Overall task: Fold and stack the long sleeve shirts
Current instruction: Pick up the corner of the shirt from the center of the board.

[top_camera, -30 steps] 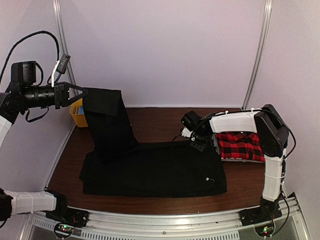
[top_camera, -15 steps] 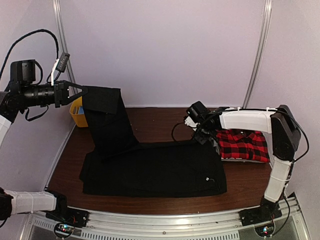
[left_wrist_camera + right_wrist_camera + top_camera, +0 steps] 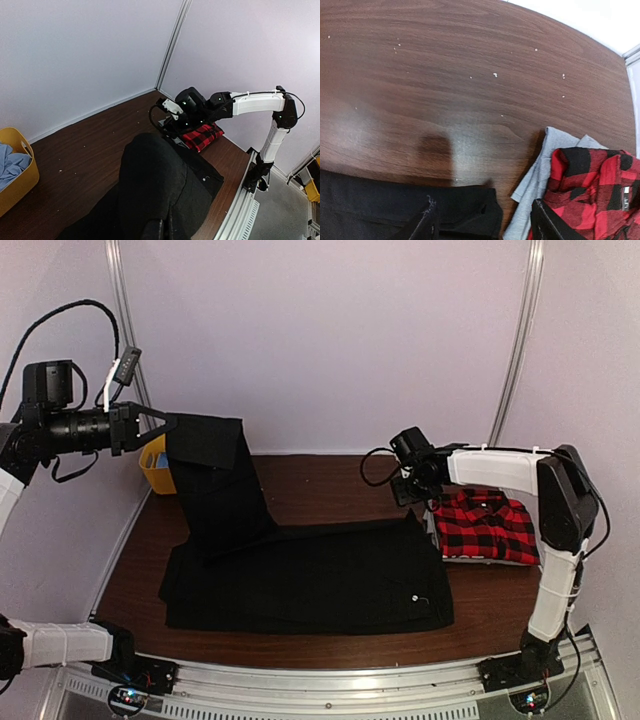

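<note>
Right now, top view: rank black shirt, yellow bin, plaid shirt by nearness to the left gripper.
1. Black shirt: clamped in the left gripper, hanging from it.
2. Yellow bin: just beneath the gripper, far left.
3. Red-and-black plaid shirt: far right side.

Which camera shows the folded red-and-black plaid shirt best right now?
Top external: the folded red-and-black plaid cloth shirt lies almost fully visible at the table's right side. The left wrist view shows it small and far off, partly behind the right arm. The right wrist view catches only one corner.
</note>
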Action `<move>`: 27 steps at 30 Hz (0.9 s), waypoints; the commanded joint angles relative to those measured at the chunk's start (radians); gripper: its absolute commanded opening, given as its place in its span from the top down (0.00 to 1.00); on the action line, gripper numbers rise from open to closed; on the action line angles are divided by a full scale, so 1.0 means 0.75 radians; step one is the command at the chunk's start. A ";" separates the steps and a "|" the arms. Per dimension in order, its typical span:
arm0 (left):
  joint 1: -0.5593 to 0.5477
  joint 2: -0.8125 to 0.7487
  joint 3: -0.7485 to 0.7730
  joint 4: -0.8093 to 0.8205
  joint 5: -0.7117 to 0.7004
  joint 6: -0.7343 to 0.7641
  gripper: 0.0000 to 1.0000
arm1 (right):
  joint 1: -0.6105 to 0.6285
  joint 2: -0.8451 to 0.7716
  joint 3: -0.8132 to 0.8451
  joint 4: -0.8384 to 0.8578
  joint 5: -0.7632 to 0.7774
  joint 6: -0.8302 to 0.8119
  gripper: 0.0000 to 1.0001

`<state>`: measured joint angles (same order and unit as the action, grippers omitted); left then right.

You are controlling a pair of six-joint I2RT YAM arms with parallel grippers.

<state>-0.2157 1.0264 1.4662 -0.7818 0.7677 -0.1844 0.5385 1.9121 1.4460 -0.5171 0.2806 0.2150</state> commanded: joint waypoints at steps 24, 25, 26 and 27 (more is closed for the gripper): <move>0.009 -0.007 -0.043 0.081 0.047 -0.002 1.00 | -0.047 0.075 -0.120 0.137 -0.074 0.234 0.64; 0.008 -0.005 -0.044 0.081 0.045 0.000 1.00 | -0.048 0.074 -0.120 0.137 -0.075 0.233 0.66; 0.008 -0.005 -0.045 0.080 0.044 0.000 1.00 | -0.049 0.075 -0.121 0.138 -0.077 0.230 0.68; 0.009 -0.004 -0.046 0.081 0.041 0.003 1.00 | -0.050 0.073 -0.122 0.138 -0.081 0.229 0.71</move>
<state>-0.2157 1.0264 1.4361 -0.7750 0.7856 -0.1848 0.5098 1.9835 1.3655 -0.4301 0.2146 0.3759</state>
